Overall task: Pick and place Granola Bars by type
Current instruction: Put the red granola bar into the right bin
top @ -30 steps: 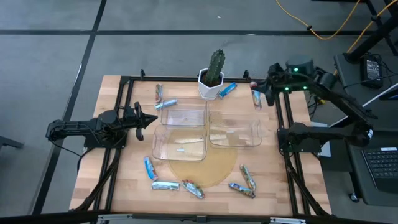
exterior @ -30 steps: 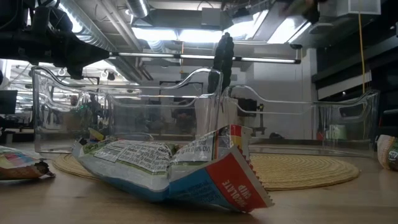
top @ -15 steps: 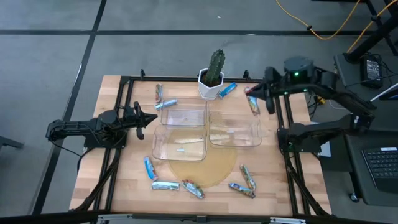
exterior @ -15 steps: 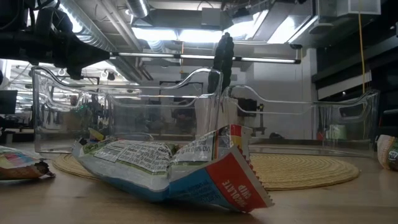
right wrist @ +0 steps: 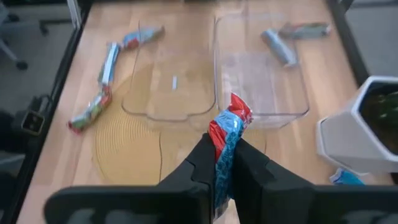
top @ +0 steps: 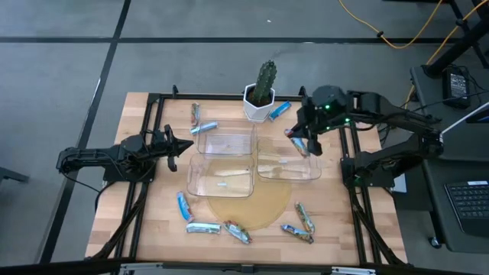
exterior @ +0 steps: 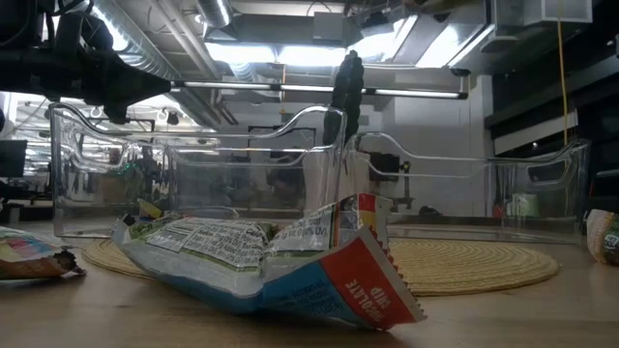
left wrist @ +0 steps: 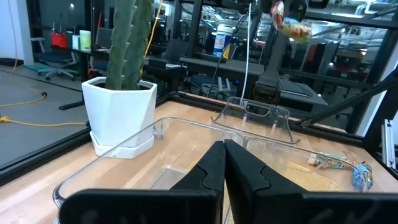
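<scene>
- My right gripper (top: 299, 143) is pinched on a red-and-blue granola bar (right wrist: 227, 134), held up in the air over the far edge of the right bin (top: 314, 169), near the cactus pot (top: 259, 103).
- Step in hand, as I judge it: carry the bar over a bin and drop it in with its type.
- To do it well: get centred over the bin floor, not the rim, come lower before letting go so the light wrapper doesn't bounce out; bar hangs out past my fingertips, so allow for that overhang.
- Which bin this type belongs in I can't tell from here.
- My left gripper (left wrist: 224, 163) waits at the table's left side, pointing toward the bins, fingers pressed together, nothing in them.
- Three clear bins sit mid-table: far-left bin (top: 226, 135), near-left bin (top: 200, 183), right bin. The near ones rest partly on a round woven mat (top: 275, 210).
- Loose bars: two by the far-left bin (top: 200, 121), one blue bar right of the pot (top: 279, 110), several along the near edge (top: 205, 227).
- In the way: cactus pot close to my carry path, and the bin walls; keep height over both.
</scene>
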`<action>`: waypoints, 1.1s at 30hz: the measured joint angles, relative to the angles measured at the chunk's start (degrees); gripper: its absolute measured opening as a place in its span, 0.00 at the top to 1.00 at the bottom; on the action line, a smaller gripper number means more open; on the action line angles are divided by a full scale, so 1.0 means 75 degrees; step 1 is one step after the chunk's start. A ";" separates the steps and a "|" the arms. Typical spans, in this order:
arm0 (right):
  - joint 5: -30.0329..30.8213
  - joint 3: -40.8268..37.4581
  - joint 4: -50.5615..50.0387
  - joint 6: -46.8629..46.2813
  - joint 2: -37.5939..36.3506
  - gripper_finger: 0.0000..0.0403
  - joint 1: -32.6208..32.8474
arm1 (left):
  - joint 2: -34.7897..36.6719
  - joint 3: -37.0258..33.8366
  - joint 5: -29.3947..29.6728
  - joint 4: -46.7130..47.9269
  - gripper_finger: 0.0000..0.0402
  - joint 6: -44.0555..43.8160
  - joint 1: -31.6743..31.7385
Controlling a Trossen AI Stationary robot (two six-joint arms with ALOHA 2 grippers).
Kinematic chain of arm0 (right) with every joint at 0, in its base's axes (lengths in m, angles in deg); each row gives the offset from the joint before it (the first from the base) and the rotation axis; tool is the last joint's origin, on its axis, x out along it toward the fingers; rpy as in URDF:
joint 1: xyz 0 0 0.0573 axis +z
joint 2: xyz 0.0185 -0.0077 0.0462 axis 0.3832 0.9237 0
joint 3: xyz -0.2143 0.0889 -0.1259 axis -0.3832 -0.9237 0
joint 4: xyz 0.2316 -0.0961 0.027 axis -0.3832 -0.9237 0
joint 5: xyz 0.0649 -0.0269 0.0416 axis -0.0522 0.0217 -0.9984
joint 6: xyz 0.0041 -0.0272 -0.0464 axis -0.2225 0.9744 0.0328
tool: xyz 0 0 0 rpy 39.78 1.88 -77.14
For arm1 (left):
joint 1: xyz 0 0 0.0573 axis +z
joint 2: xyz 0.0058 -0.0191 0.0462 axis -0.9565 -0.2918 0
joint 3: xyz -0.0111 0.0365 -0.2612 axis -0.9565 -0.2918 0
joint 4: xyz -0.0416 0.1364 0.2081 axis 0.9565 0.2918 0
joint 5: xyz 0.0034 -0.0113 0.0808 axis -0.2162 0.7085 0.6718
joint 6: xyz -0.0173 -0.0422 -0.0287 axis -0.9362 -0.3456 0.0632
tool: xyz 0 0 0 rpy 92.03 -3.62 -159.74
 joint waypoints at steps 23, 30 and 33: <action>-0.0015 -0.3836 0.2284 -0.0210 0.0306 0.93 0.0343 | -0.0001 0.0002 -0.0026 -0.0003 1.00 -0.0003 0.0000; 0.0019 -0.4350 0.2624 -0.0234 0.0303 0.89 0.0343 | -0.0003 0.0002 -0.0020 -0.0001 1.00 0.0002 -0.0001; 0.0182 -0.4523 0.2661 -0.0231 0.0303 0.92 0.0342 | 0.0000 0.0000 -0.0006 0.0000 1.00 0.0005 0.0000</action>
